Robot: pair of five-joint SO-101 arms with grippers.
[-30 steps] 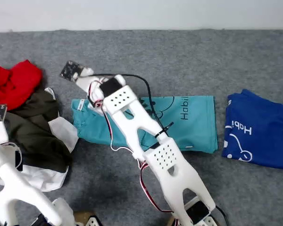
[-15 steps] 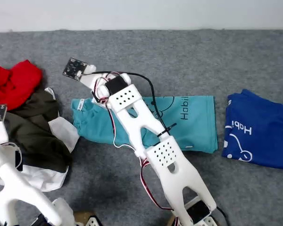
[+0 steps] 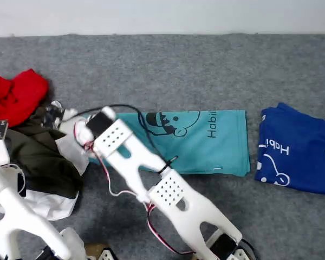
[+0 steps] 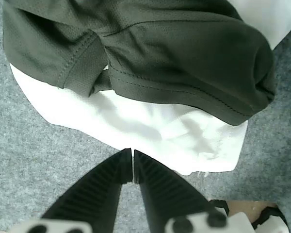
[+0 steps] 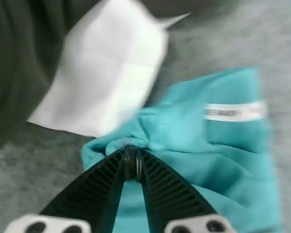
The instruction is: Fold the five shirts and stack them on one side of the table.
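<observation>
Five shirts lie on the grey tabletop [image 3: 206, 65]. The teal shirt [image 3: 206, 149] lies flat in the middle, folded into a long strip. The blue shirt [image 3: 298, 149] lies folded on the right side, apart from the teal one. On the left side there is a messy heap. The red shirt [image 3: 13, 95] is at the back of it. The dark green shirt [image 3: 35, 154] is in front of the red one. The white shirt [image 3: 51, 205] lies under the dark green one and sticks out at its edges.

The right arm [image 3: 168, 189] stretches from the front of the tabletop to the left end of the teal shirt, just beside the heap. The right jaws are squeezed together there. They seem to pinch a little bunch of teal cloth, but that view is blurry. A corner of the white shirt lies close by.

The left arm [image 3: 13, 214] stands at the front left corner. The left jaws hang over the bare tabletop, with their tips at the edge of the white shirt. There is a very thin slit between them, and they hold nothing.
</observation>
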